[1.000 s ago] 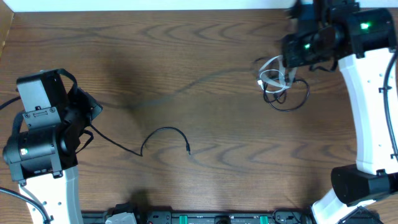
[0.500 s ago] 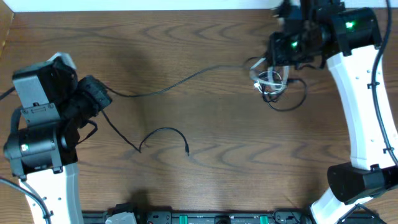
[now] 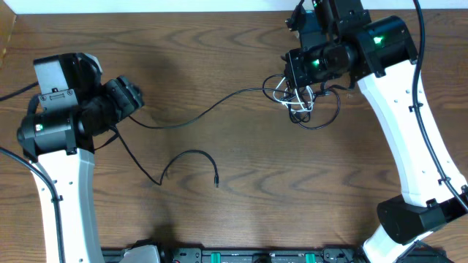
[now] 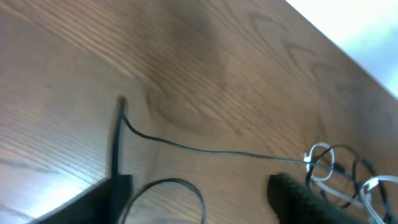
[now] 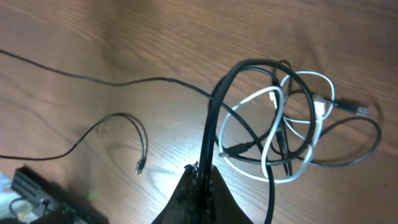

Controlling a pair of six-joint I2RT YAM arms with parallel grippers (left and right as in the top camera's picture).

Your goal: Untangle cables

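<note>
A tangle of thin black cables and one white cable (image 3: pixel 294 104) (image 5: pixel 273 134) lies at the back right of the table. My right gripper (image 3: pixel 297 82) (image 5: pixel 202 171) sits just above it, shut on a black cable (image 5: pixel 210 130) that rises out of the tangle. A long black cable (image 3: pixel 205 111) (image 4: pixel 217 151) (image 5: pixel 124 82) runs left from the tangle to my left gripper (image 3: pixel 133 100) (image 4: pixel 199 186). From there it curls into a loop ending in a small plug (image 3: pixel 216 180) (image 5: pixel 138 167). The left gripper is open, with the cable on the table under its fingers.
The wooden table (image 3: pixel 241 212) meets a white wall strip (image 3: pixel 146 6) at the back. A rail of black hardware (image 3: pixel 219 256) lines the front edge. The white bases of both arms stand at the left (image 3: pixel 66 197) and right (image 3: pixel 431 146).
My left gripper has opened and let go of the long black cable, which now lies slack on the table. My right gripper has carried the tangle leftward.
</note>
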